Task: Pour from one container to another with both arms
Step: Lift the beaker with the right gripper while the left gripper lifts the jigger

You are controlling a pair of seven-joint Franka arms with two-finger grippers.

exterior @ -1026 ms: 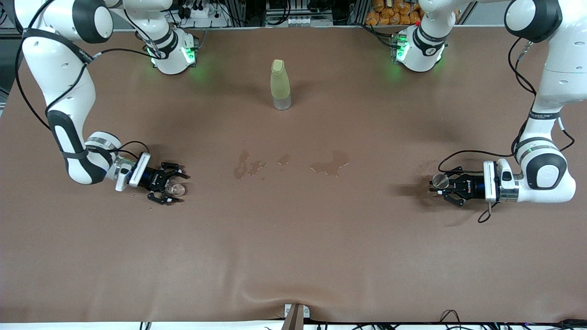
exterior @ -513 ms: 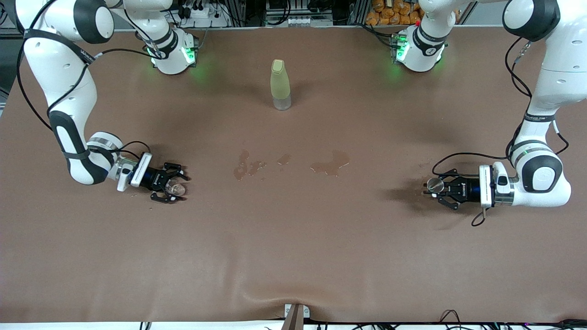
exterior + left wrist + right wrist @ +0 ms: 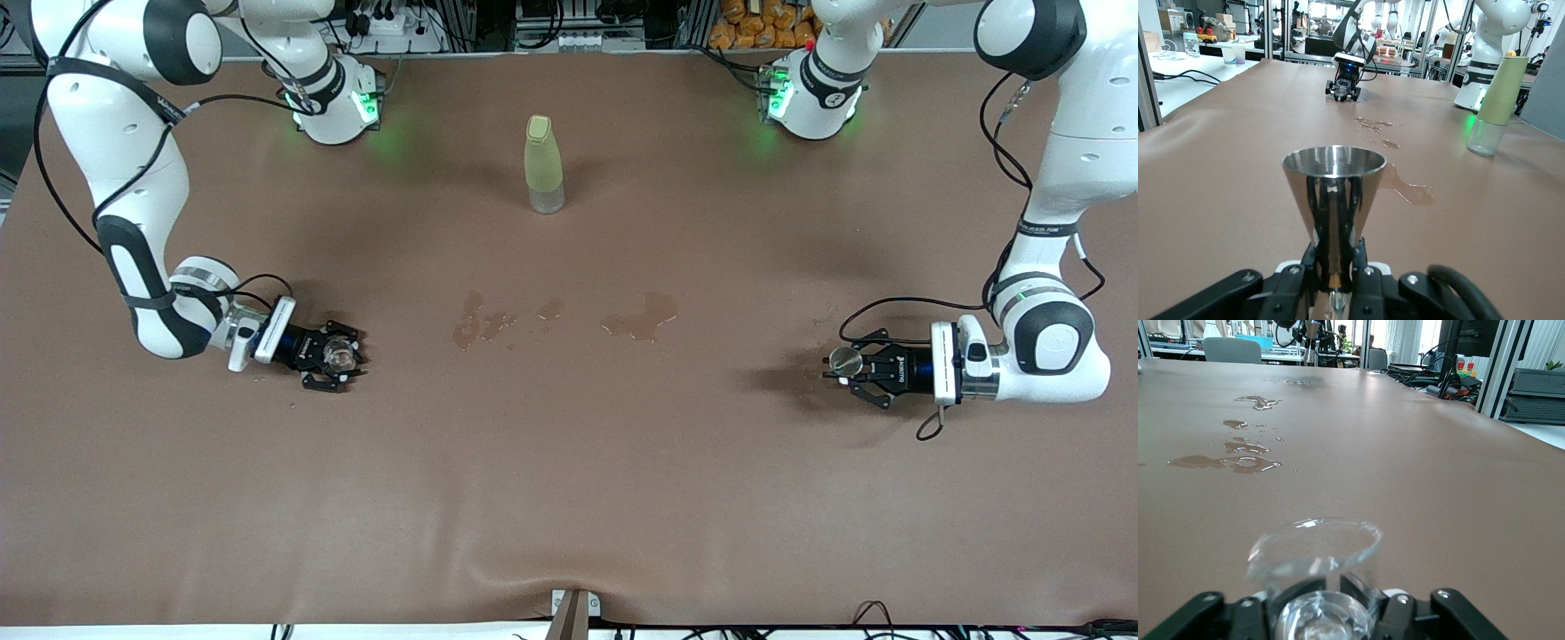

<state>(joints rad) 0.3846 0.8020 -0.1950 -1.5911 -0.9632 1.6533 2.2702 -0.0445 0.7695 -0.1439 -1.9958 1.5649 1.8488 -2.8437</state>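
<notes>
Front view: right claw (image 3: 340, 357) grips glass cup (image 3: 337, 354); left claw (image 3: 845, 365) grips jigger (image 3: 845, 360).

Bright, even overhead light, soft shadows under both arms, near glass cup (image 3: 1313, 550) blurred.

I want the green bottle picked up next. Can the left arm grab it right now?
Probably not yet. The left gripper is shut on the jigger, so its fingers are full. Nothing stands between it and the bottle.
</notes>
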